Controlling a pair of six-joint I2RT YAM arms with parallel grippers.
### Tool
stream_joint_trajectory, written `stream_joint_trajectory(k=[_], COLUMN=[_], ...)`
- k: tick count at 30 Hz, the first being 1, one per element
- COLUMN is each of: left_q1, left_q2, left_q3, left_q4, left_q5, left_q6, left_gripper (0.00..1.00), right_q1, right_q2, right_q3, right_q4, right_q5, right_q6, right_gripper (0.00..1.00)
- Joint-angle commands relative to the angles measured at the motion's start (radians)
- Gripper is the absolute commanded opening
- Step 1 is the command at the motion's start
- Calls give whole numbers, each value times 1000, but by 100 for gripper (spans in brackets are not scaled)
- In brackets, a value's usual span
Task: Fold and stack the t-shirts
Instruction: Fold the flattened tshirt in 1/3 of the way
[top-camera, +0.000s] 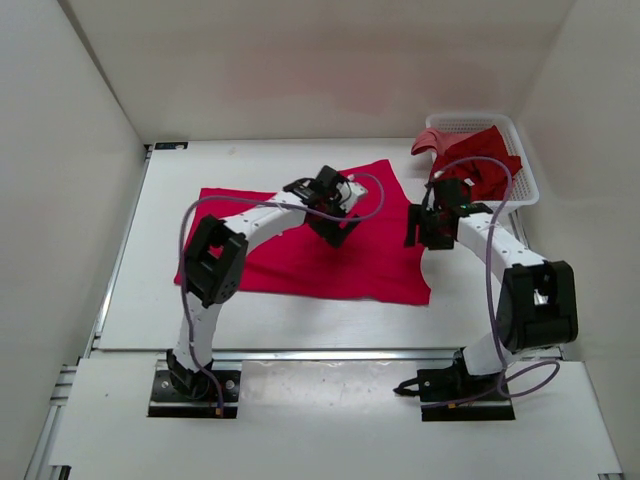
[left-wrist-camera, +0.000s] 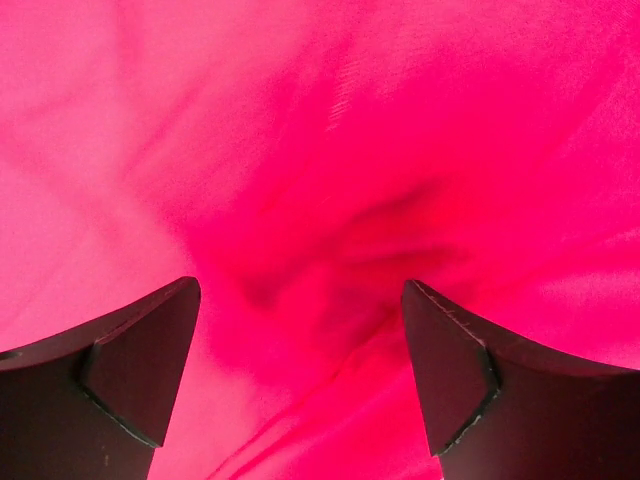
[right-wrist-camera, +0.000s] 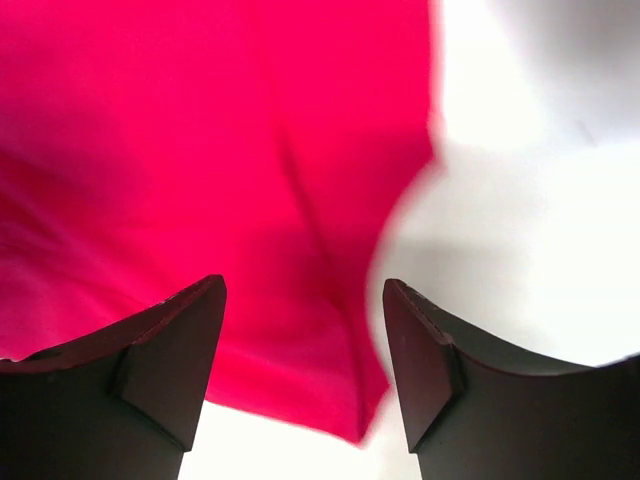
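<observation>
Left end effector (left-wrist-camera: 300, 292) and right end effector (right-wrist-camera: 305, 285) gape empty over the shirt (top-camera: 340, 272); a careless pinch may bunch it.

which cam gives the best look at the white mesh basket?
Top external: the white mesh basket sits at the table's far right, rim and wall visible, a dark red t-shirt heaped inside. Neither wrist view shows it: left sees only the bright red t-shirt, right sees that shirt's edge on the table.
</observation>
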Motion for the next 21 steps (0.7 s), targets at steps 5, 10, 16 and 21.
stream_joint_trajectory(k=[5, 10, 16, 21], left_q1=[336, 843, 1047, 1064], left_q2=[-438, -629, -683, -635], left_q3=[-261, -566, -734, -743], left_q4=[-42, -88, -87, -26], left_q5=[-44, -32, 89, 171], left_q6=[15, 24, 73, 44], left_gripper=[94, 96, 98, 99], right_q1=[-44, -7, -36, -13], right_q2=[-174, -188, -231, -216], right_q3=[-191, -283, -386, -391], right_q4=[-177, -208, -107, -99], right_q5=[31, -32, -90, -48], right_q6=[66, 183, 249, 237], right_gripper=[65, 65, 66, 66])
